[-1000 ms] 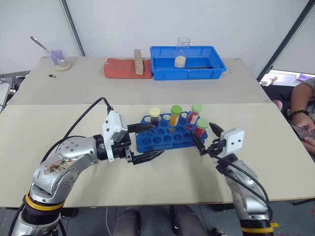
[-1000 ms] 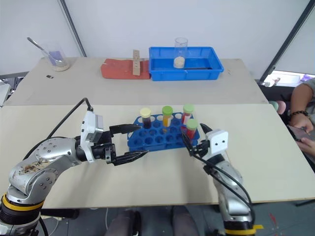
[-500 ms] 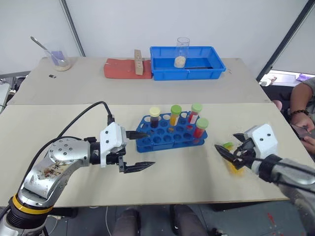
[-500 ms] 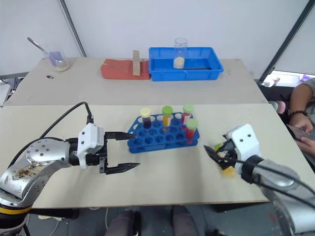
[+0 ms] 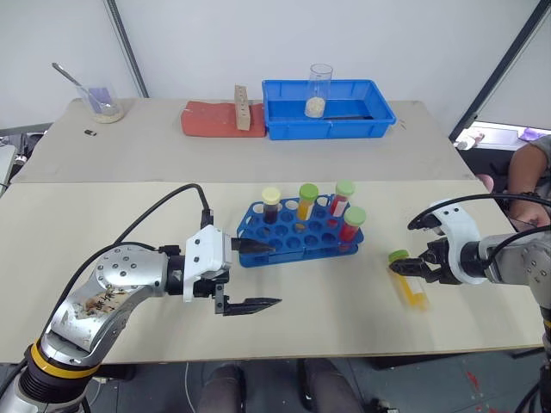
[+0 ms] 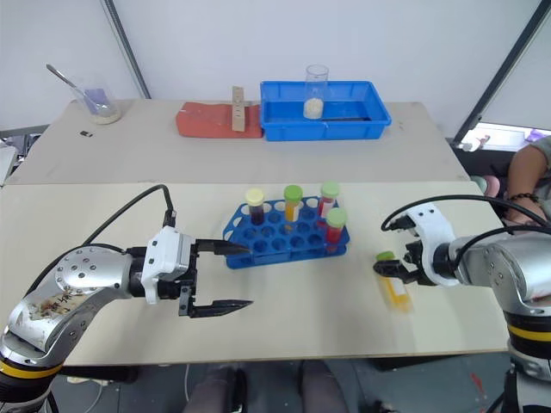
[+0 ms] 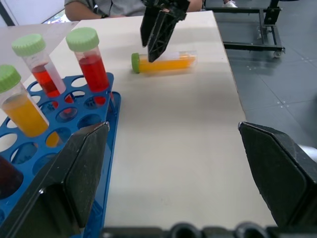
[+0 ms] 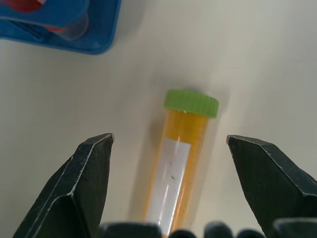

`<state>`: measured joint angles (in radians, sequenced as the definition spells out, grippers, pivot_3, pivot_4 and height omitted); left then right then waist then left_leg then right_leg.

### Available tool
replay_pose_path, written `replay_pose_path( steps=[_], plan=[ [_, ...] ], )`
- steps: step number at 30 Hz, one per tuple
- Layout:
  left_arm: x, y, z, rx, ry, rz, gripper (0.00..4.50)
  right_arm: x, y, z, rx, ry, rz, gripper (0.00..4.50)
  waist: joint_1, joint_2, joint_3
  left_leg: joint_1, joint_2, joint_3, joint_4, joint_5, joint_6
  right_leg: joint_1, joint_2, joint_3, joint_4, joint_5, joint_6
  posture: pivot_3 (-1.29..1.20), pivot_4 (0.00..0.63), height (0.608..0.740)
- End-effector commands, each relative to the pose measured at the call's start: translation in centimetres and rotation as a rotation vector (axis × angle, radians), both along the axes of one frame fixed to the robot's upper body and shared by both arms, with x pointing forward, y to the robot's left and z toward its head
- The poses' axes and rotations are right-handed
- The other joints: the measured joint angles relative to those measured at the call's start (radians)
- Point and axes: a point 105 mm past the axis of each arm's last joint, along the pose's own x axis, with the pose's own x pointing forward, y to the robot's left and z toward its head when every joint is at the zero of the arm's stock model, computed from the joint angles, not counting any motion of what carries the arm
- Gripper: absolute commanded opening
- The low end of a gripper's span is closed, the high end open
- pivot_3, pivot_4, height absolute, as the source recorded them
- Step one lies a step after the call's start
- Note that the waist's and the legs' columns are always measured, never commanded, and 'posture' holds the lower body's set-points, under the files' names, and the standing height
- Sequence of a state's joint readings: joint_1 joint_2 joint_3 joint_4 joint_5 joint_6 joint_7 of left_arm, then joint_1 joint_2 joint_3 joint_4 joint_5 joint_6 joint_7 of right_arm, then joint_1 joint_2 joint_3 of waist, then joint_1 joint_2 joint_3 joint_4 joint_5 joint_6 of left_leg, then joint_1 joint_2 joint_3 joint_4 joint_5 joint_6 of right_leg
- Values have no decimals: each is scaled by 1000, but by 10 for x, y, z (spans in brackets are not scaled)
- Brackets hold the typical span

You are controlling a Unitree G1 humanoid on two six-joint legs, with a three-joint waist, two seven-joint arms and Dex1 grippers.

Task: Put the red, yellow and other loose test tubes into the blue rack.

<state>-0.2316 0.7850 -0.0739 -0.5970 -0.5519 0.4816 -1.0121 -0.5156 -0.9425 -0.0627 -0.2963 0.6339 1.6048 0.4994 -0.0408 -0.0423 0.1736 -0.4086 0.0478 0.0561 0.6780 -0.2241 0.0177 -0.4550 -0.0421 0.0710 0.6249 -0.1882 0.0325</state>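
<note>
A yellow tube (image 5: 410,281) lies right of the rack (image 5: 298,234). The right gripper (image 5: 407,268) hangs open over the tube. The left gripper (image 5: 258,275), left of the rack, is open and empty.

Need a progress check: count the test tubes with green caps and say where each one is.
4. Three stand in the blue rack: one yellow, two red. One yellow tube lies on the table beneath the right gripper.

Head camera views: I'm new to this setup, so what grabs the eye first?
The blue rack at the table's middle, with four capped tubes standing in it. To its right a yellow tube with a green cap lies loose on the table, the open right claw poised over it. The left claw hangs open beside the rack.
</note>
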Motion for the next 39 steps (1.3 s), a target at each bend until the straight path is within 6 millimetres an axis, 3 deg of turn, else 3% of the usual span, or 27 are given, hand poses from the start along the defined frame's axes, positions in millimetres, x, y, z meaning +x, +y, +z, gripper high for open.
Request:
replay_pose_path(
  steps=[1,9,12,18,19,23,27,31,34,39],
  plan=[
    [-6,-6,7,-12,-36,-40,4500,1,-3,-1,-17,39,-4,4070,1,0,0,0,0,0,0,0,0,0,0,0,0,0,0,0,150,740],
    [-10,-14,2,-21,-33,-63,4500,12,-5,-23,-75,95,-6,4070,-1,0,0,0,0,0,0,0,0,0,0,0,0,1,2,0,150,740],
    [-10,-16,2,-29,-37,-60,4500,14,-4,-26,-73,105,2,3292,-2,0,0,0,0,0,0,0,0,0,0,0,0,1,1,0,150,740],
    [-10,-16,-1,-32,-38,-55,4500,16,-6,-26,-65,123,-3,1214,-3,0,0,0,0,0,0,0,0,0,0,0,0,1,3,0,150,740],
    [-10,-16,-2,-33,-38,-54,4500,17,-6,-25,-63,123,-6,1025,-3,0,0,0,0,0,0,0,0,0,0,0,0,1,3,0,150,740],
    [-8,-12,-3,-38,-31,-29,4500,14,-2,-16,-17,106,15,996,-2,0,0,0,0,0,0,0,0,0,0,0,0,2,3,0,150,740],
    [2,2,-2,-44,-25,47,4500,-3,19,6,71,26,170,996,0,0,0,0,0,0,-1,0,0,-1,0,0,0,2,4,0,150,740],
    [16,27,2,-83,-22,169,4500,-33,71,33,383,-163,391,996,2,0,0,0,2,-2,-1,0,0,-1,2,-2,0,3,6,0,150,740],
    [21,39,2,-104,-17,210,4500,-37,94,43,513,-321,436,996,1,0,0,0,2,-3,-1,0,0,0,3,-2,1,3,6,0,150,740],
    [25,52,0,-88,-32,215,4500,-31,131,56,585,-580,452,996,-1,0,0,0,2,-2,0,0,0,-1,2,-1,1,1,2,0,150,740]
  ],
)
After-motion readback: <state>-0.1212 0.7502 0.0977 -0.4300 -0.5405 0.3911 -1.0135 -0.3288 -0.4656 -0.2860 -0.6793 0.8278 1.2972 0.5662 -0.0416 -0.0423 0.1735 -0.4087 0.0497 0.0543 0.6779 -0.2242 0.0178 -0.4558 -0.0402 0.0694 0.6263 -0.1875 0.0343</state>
